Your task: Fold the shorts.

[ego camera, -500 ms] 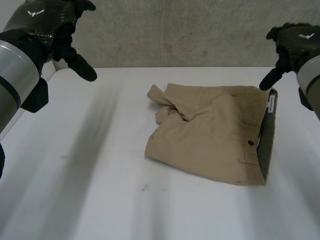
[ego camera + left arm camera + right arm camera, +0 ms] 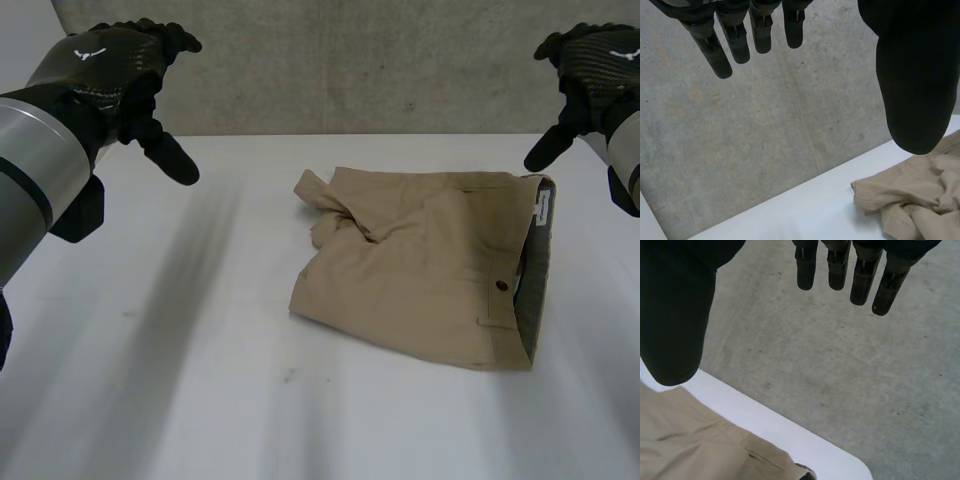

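Well, from overhead the tan shorts (image 2: 430, 275) lie on the white worktop (image 2: 150, 380) between the hovering left hand (image 2: 100, 65) and right hand (image 2: 595, 60), touching neither. The left wrist view shows straight, empty fingers (image 2: 740, 45), with the rumpled leg end below the thumb (image 2: 912, 90). In the right wrist view the fingers (image 2: 860, 280) are likewise spread above the shorts.

Soft, even light brightens my white table (image 2: 400, 420), and the shorts (image 2: 430, 270) throw just a thin, dim shadow along their near edge, toward me.
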Action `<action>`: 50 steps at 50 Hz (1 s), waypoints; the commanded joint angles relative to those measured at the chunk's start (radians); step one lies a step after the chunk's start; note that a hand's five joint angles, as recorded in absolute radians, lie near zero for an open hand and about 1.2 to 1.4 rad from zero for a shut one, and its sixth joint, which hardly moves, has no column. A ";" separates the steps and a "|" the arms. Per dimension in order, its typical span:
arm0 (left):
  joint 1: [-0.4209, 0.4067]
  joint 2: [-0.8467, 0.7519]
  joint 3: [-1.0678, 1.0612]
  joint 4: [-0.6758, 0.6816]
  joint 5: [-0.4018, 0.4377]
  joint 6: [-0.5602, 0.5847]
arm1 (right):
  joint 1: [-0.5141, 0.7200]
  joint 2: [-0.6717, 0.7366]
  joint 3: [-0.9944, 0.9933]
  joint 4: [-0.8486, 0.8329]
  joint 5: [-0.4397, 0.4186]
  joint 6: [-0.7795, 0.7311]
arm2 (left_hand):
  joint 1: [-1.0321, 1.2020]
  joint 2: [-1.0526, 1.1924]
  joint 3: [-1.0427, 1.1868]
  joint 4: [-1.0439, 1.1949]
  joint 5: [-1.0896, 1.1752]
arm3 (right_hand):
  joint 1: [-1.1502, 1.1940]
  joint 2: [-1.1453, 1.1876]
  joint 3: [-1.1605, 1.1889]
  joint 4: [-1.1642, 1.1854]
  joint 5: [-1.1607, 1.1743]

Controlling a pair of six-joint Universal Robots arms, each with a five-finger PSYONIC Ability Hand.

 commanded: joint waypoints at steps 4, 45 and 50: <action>-0.005 -0.101 -0.131 0.139 0.003 0.003 | 0.003 0.017 0.051 0.260 -0.224 -0.244 | 0.027 0.014 0.021 0.014 -0.004 | -0.031 -0.050 -0.041 -0.065 -0.072; -0.188 -0.740 -0.031 0.381 -0.005 0.001 | -0.123 0.132 0.719 -0.382 -0.225 -0.365 | 0.349 0.336 0.343 0.336 0.318 | 0.396 0.377 0.386 0.363 0.355; -0.188 -0.740 -0.030 0.445 -0.010 0.003 | -0.123 0.175 0.717 -0.427 -0.222 -0.365 | 0.535 0.521 0.528 0.522 0.504 | 0.402 0.383 0.392 0.369 0.361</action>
